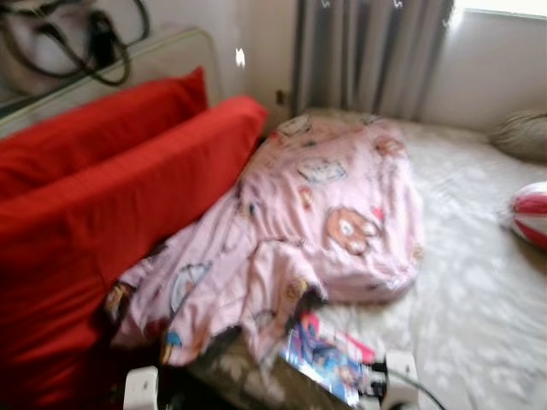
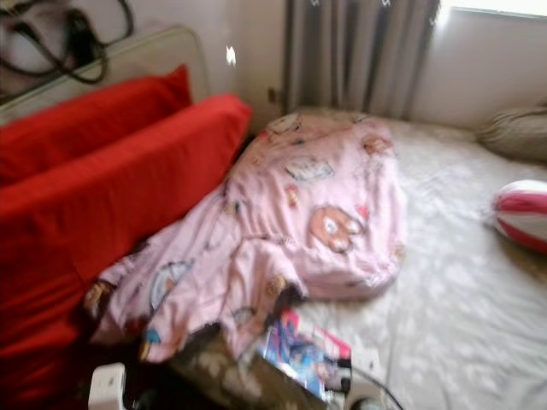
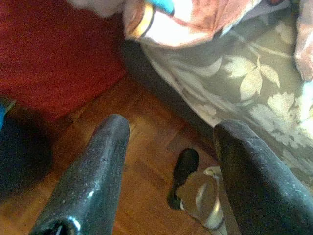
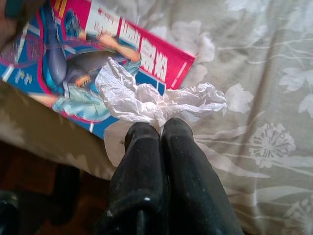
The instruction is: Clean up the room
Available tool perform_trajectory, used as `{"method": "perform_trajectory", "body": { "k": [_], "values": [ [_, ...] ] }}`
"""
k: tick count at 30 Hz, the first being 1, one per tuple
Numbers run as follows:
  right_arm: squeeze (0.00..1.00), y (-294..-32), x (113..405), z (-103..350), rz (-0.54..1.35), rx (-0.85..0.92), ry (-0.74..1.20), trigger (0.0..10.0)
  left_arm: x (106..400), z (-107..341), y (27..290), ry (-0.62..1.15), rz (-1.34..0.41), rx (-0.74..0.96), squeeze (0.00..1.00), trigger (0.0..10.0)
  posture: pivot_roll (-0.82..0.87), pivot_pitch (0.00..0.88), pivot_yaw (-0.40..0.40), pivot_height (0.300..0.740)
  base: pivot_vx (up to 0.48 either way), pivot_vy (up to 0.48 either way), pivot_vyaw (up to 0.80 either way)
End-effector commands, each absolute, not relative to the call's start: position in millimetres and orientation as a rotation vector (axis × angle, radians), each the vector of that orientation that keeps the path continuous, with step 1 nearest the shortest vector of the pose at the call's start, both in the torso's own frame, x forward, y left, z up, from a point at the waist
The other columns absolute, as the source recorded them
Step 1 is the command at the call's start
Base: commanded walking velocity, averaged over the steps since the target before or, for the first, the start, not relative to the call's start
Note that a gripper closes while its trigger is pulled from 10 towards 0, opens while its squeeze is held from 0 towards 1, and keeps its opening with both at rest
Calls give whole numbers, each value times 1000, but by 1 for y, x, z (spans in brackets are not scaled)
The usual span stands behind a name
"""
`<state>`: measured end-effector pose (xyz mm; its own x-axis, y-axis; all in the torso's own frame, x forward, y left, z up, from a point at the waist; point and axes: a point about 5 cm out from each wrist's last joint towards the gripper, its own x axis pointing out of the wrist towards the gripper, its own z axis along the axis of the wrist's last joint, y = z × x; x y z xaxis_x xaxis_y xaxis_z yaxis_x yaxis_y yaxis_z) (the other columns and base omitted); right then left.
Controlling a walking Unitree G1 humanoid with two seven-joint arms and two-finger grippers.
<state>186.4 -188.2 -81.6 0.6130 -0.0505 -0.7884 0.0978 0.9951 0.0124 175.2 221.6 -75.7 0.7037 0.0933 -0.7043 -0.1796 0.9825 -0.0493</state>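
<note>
Crumpled white tissue [image 4: 155, 100] sits pinched at the tips of the right gripper [image 4: 159, 128], fingers pressed together on it, over the near bed edge. Beneath lies a magazine [image 4: 83, 68]; its pink cover lettering is too blurred to read. Left gripper [image 3: 168, 142] hangs above wood floor [image 3: 142, 186], fingers apart, holding nothing. Pink cartoon-print blanket [image 1: 329, 209] is heaped on the floral sheet [image 1: 479, 299] beside red cushions [image 1: 102, 196].

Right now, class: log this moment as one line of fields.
scene: bed with pink blanket | right gripper: shut on crumpled tissue beside magazine | left gripper: open above wooden floor
</note>
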Motion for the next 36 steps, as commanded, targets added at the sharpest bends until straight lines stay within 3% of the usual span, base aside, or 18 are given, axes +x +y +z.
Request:
{"method": "perform_trajectory", "body": {
  "k": [1,36],
  "values": [
    [0,-188,185,-83,-80,50,923,10000,171,-78,221,795,167,-126,0,10000,125,0,3,740,0,0,800],
    [0,-193,173,-88,-72,34,972,10000,164,-84,215,819,231,-172,0,10000,133,0,-14,740,0,0,800]
  ]
}}
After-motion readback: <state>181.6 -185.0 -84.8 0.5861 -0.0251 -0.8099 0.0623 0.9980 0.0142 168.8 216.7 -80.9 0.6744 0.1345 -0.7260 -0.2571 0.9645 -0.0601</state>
